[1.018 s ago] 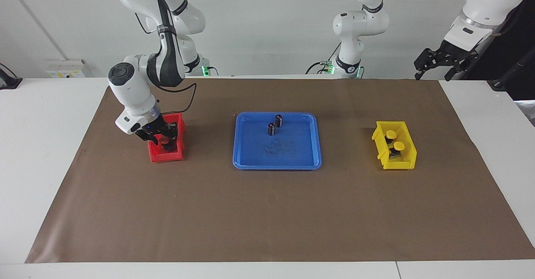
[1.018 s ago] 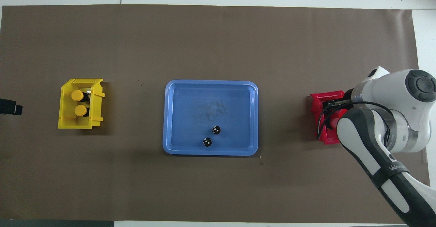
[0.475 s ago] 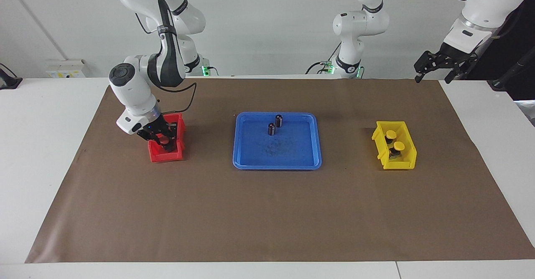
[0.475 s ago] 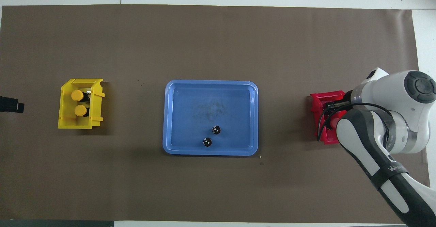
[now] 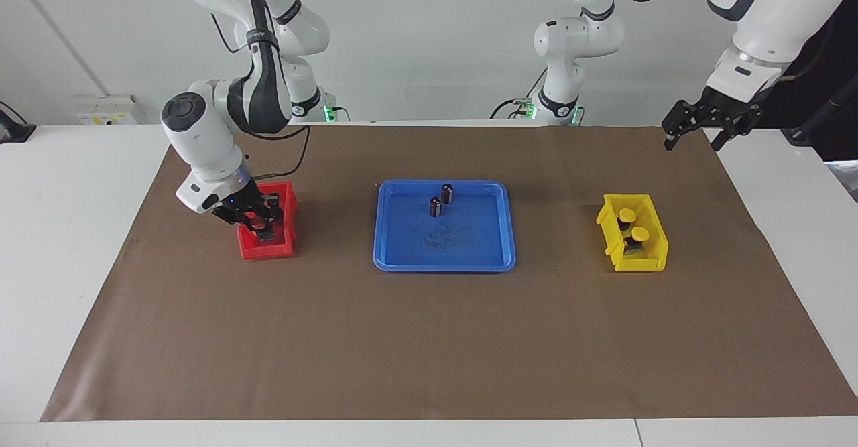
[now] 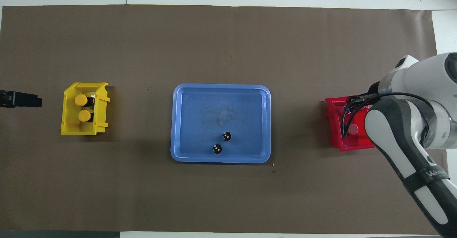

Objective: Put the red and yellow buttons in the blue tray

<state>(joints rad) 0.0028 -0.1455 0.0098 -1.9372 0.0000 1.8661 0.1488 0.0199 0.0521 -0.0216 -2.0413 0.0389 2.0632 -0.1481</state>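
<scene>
Cylinders (image 5: 441, 200), two dark capless ones, stand upright in the tray (image 5: 402, 256) on the side nearest the robots, close together but apart. The tray lies mid-desk on a brown mat (image 5: 429, 340), with no capped button in it.

Toward the right arm's end, the right pincer (image 5: 261, 224) is down inside the red bin (image 5: 268, 251), over its end farther from the robots; whether its fingers grip anything cannot be told. From overhead one red cap (image 6: 352, 130) shows in the bin beside the arm's cable; the arm hides the rest of the bin.

Toward the left arm's end, the yellow bin (image 5: 653, 259) holds both yellow buttons (image 5: 640, 234), one nearer the robots than the other. The left pincer (image 5: 692, 126) hangs released, fingers spread, in the air over the middle of the mat's edge at that end, well apart from the yellow bin.
</scene>
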